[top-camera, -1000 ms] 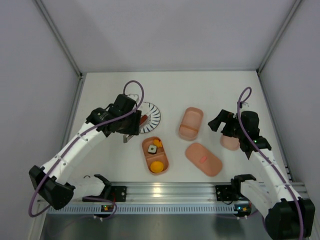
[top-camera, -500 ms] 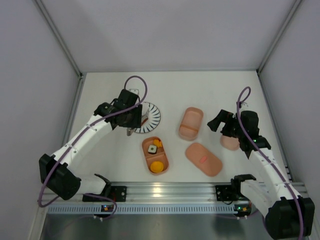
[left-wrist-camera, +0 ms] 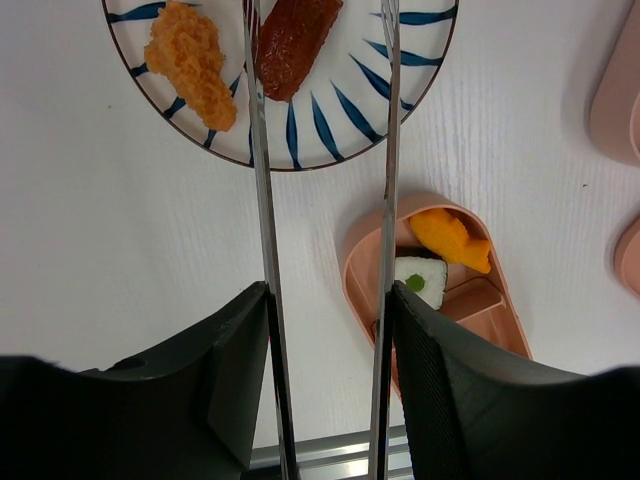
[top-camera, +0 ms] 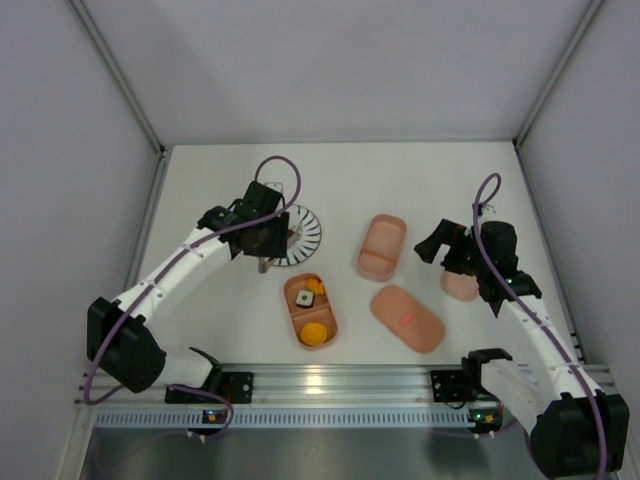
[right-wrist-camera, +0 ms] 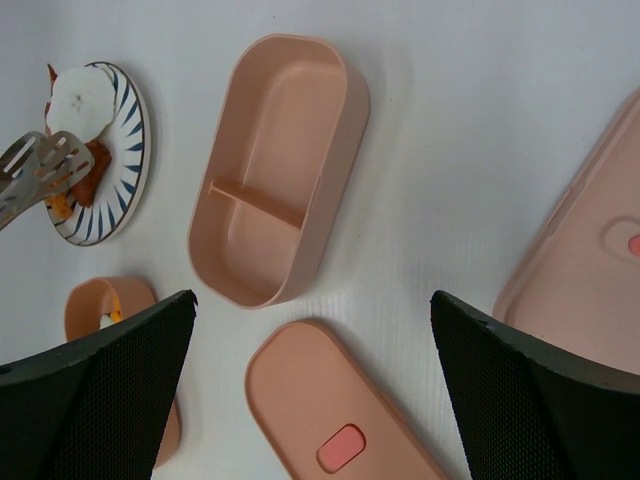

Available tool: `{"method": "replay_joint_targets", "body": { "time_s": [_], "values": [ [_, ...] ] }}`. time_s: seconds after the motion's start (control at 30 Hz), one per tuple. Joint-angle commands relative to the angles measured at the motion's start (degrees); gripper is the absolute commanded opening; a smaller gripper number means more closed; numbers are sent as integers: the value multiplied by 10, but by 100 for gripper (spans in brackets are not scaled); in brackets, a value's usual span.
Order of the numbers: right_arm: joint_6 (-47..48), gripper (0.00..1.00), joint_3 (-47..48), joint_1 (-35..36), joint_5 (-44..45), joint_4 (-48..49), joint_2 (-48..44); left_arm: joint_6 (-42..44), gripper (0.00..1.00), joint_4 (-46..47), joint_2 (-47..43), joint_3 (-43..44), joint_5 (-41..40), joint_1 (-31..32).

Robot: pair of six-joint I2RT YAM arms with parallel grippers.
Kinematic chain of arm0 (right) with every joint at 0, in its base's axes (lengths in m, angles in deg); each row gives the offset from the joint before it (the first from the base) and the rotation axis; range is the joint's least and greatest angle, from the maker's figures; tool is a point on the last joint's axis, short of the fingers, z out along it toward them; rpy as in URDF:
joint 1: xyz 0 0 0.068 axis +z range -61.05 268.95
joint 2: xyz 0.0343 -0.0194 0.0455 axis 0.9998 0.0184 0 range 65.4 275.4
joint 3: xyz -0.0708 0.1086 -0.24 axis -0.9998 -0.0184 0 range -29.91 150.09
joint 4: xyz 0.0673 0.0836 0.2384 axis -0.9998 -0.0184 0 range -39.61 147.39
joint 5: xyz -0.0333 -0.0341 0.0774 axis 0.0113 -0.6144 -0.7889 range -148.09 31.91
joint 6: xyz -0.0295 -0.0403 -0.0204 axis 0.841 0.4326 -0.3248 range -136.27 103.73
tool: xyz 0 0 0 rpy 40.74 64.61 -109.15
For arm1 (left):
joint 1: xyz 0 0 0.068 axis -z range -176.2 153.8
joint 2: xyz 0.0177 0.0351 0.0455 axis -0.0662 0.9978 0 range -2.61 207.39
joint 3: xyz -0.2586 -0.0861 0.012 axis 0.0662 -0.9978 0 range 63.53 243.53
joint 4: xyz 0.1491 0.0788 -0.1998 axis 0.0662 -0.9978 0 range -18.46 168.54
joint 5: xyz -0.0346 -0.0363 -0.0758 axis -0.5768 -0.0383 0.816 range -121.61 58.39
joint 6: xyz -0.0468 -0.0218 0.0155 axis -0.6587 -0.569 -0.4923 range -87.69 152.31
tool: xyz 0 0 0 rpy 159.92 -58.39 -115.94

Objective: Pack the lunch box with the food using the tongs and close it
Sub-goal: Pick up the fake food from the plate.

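Observation:
My left gripper (left-wrist-camera: 325, 300) (top-camera: 262, 240) is shut on the tongs (left-wrist-camera: 262, 200), whose two silver arms reach over the striped plate (left-wrist-camera: 330, 130). The arms stand apart on either side of a dark brown piece of food (left-wrist-camera: 295, 35); their tips run out of view. An orange crumbed piece (left-wrist-camera: 190, 60) lies beside it. One lunch box tray (left-wrist-camera: 500, 310) (top-camera: 311, 310) holds a yellow piece (left-wrist-camera: 450, 240), a rice roll (left-wrist-camera: 418, 280) and an orange ball (top-camera: 314, 333). My right gripper (right-wrist-camera: 312, 330) (top-camera: 440, 245) hangs open and holds nothing.
An empty divided tray (right-wrist-camera: 275, 170) (top-camera: 382, 246) sits right of the plate. A lid with a red mark (right-wrist-camera: 340, 430) (top-camera: 407, 317) lies in front of it. Another pink lid (right-wrist-camera: 590, 280) (top-camera: 460, 285) lies partly under my right arm. Walls enclose the table on three sides.
My left arm has swung right and farther from the base, carrying the tongs over the plate. The right arm has not moved.

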Motion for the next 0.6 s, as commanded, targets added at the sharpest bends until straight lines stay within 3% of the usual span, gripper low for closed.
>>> {"method": "replay_joint_targets", "body": {
  "time_s": [0.0,0.57],
  "values": [
    [-1,99,-2,-9,-4,42,-1,-8,55,32,0,-13,4,-2],
    [-3,100,-5,-10,-3,40,-3,-7,52,37,2,-44,11,-3]
  ]
}}
